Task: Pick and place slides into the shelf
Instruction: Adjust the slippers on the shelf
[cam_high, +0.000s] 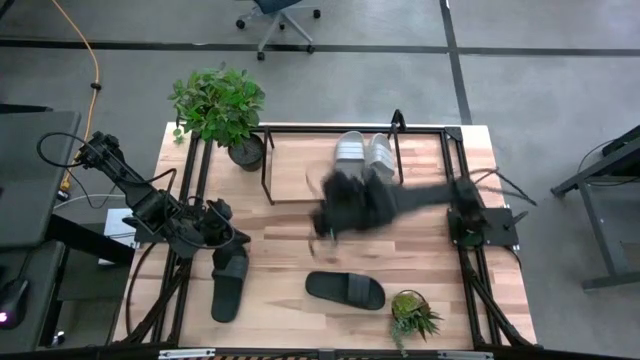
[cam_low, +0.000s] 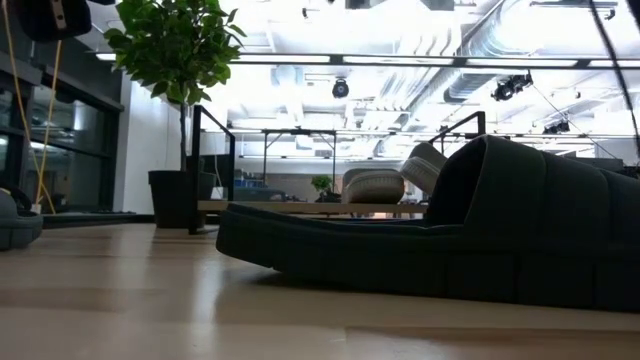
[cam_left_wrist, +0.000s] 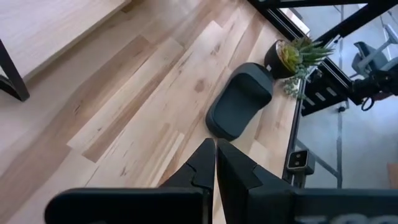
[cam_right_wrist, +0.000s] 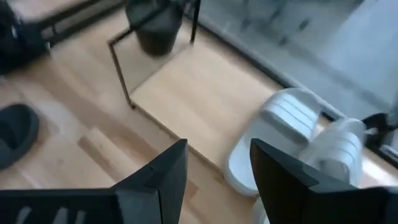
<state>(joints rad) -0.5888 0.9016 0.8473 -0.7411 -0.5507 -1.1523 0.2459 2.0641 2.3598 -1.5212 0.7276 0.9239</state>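
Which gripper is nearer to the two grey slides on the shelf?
The right. The right gripper, fingers open, hangs just in front of the grey slides. The left gripper, shut, is far off at the table's left side, above a black slide.

Two light grey slides (cam_high: 364, 153); two black slides (cam_high: 345, 289); black-framed shelf (cam_high: 300, 170).

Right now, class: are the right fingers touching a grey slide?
Apart: the right wrist view shows the open fingers empty, above the grey slide.

Overhead looks down; low camera level, probably nearest black slide (cam_low: 440, 240).
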